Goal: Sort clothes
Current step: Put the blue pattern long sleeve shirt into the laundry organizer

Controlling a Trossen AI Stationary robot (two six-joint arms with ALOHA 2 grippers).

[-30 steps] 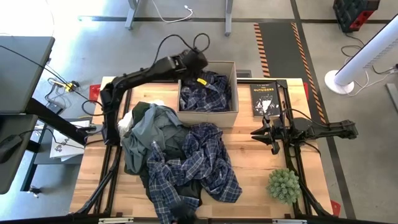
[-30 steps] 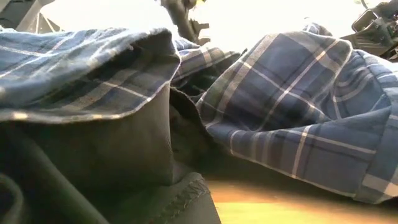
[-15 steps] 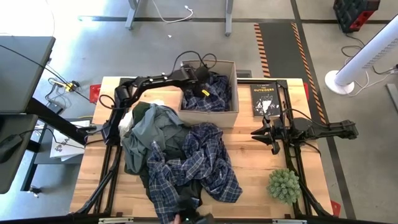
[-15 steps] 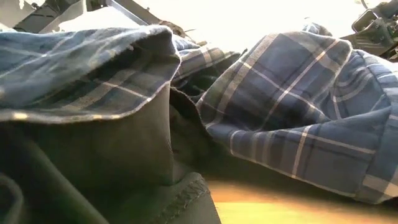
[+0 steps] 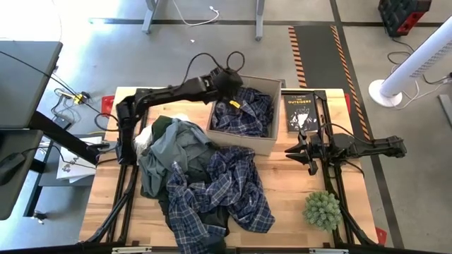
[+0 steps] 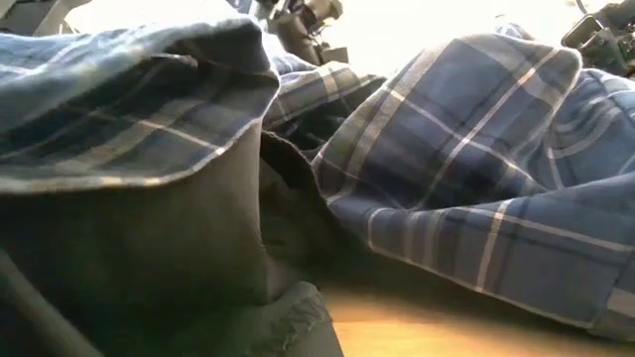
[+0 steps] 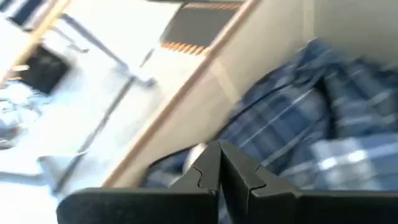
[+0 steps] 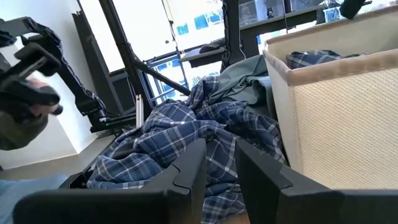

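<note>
A tan cardboard box (image 5: 270,144) at the table's far middle holds a navy-and-white plaid shirt (image 5: 247,113). My left gripper (image 5: 233,97) reaches down into the box's far left corner and is shut (image 7: 219,163). A pile lies on the table in front of the box. It has another plaid shirt (image 5: 229,187), a grey-green garment (image 5: 173,152), a black one (image 5: 215,220) and a white one (image 5: 144,138). My right gripper (image 5: 305,152) is open and empty at the table's right, level with the box's near edge (image 8: 221,158). My left gripper is shut inside the box, close to its inner wall (image 7: 186,124) and just above the plaid shirt (image 7: 292,124). The fingers come from above, slanting down. I cannot tell whether they touch the wall or the shirt.
A black paperback book (image 5: 300,113) lies to the right of the box. A green plant ball (image 5: 323,209) sits at the near right. Bare wood (image 5: 293,190) shows between the pile and the plant.
My left gripper has dipped down into the box's far left corner. The box has slid a little toward the table's right and near edges and turned slightly clockwise, with the plaid shirt still in it. The near edge of the pile has shifted slightly.
</note>
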